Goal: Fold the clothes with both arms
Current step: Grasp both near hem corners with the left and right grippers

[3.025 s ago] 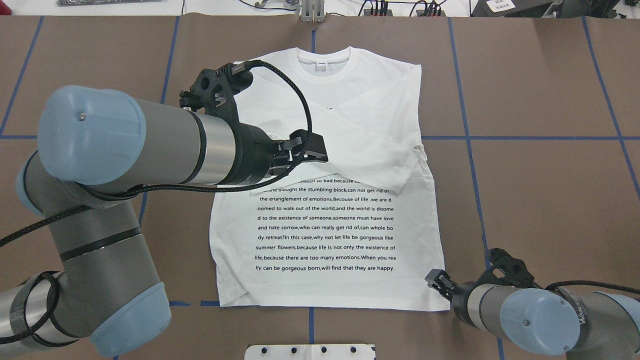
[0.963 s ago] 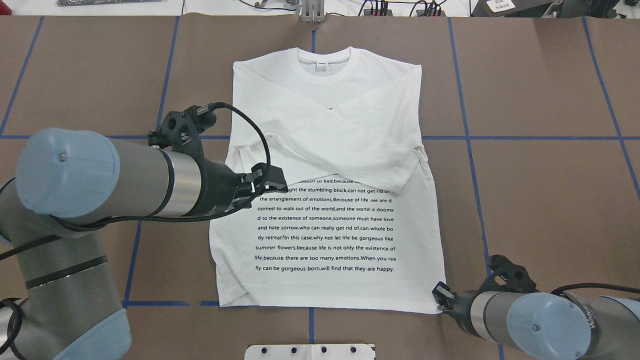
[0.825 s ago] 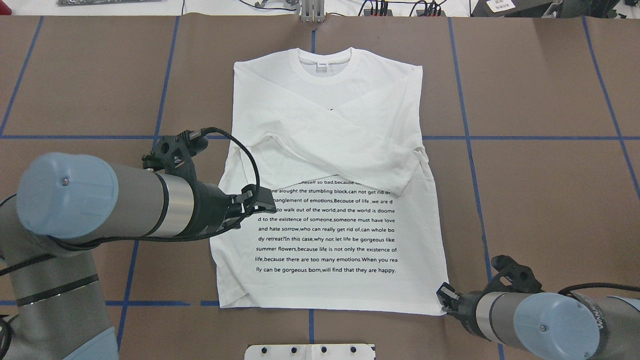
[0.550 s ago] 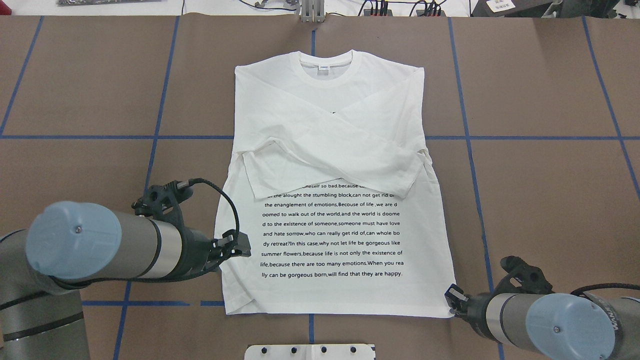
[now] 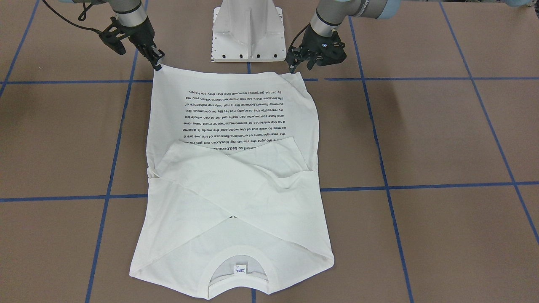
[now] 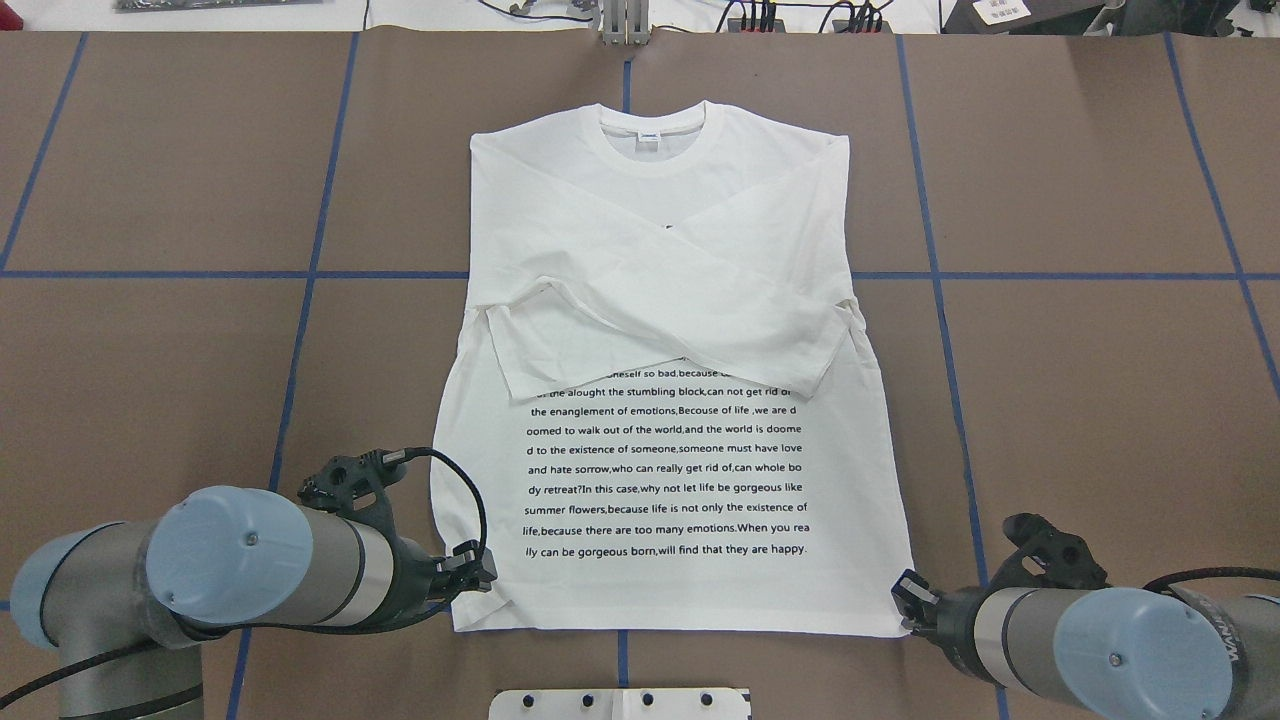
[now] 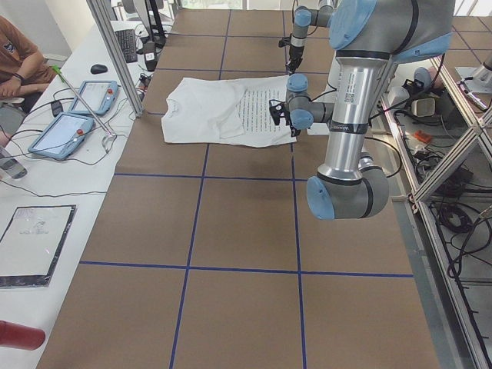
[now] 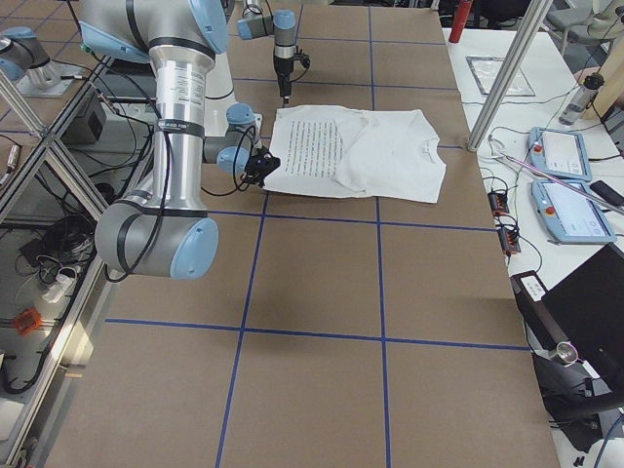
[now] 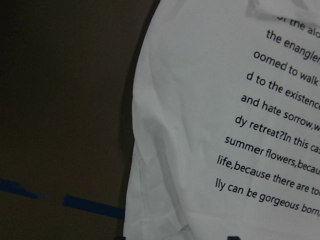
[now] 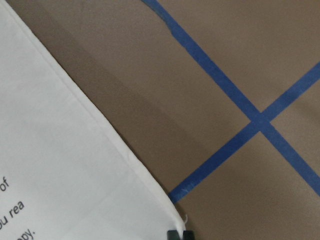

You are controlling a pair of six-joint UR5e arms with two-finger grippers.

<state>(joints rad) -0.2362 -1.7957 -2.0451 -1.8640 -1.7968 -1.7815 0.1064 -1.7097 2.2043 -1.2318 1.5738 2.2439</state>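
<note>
The right end effector (image 5: 157, 64) is pinched narrow on one hem corner of the white long-sleeved shirt (image 6: 660, 330). The left end effector (image 6: 478, 580) hangs spread wide over the other hem corner. The shirt lies flat on the tabletop (image 6: 1080, 400), its crossed sleeves covering the top of its black text (image 6: 665, 470). Just off the shirt's hem, between the arms, stands the white pedestal base (image 5: 247, 29).

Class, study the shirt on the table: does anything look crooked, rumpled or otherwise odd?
Mostly tidy. The shirt lies flat, but its hem corner on the robot's left is puckered, that side edge bows outward, and the crossed sleeves cover the top lines of the printed text.
</note>
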